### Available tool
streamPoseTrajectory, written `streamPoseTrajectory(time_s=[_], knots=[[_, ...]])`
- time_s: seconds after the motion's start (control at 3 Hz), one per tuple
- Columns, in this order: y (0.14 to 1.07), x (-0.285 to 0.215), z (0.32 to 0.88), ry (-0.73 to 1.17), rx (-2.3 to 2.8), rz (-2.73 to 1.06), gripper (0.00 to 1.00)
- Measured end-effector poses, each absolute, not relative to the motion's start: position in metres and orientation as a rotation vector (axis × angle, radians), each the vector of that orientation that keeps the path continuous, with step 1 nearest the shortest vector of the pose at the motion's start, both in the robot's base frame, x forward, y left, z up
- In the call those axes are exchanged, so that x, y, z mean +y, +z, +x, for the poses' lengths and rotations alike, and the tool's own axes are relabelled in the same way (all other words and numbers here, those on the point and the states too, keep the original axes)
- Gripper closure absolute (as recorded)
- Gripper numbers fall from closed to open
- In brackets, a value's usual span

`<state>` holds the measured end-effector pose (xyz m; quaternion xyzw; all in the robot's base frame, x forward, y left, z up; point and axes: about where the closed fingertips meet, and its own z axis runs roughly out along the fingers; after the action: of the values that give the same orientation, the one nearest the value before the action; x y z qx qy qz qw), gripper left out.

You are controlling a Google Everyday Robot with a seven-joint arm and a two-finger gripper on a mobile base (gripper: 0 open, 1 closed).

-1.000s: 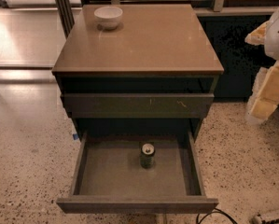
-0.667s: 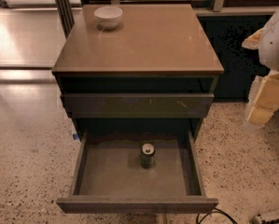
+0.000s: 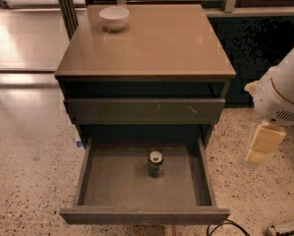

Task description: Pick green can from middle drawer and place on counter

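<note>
The green can stands upright on the floor of the open middle drawer, near the middle toward the back; its silver top shows. The tan-brown counter tops the dark cabinet. My gripper, pale yellow under a white arm, hangs at the right of the cabinet, outside the drawer's right wall and well apart from the can. It holds nothing that I can see.
A white bowl sits on the counter's back left corner. A shut drawer front with pale scratch marks is above the open drawer. Speckled terrazzo floor surrounds the cabinet. A black cable lies at the bottom right.
My arm and gripper have moved down and a little left, toward the drawer's right side. The can, drawer and bowl have not moved.
</note>
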<state>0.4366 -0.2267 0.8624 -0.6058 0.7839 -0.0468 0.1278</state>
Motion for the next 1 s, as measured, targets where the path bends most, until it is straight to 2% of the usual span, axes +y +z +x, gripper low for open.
streamPoseTrajectory(time_s=[0.67, 1.0], knots=[[0.749, -0.253, 0.433, 0.108, 2.325, -1.521, 0.0], [0.736, -0.255, 0.435, 0.143, 2.329, -1.481, 0.0]])
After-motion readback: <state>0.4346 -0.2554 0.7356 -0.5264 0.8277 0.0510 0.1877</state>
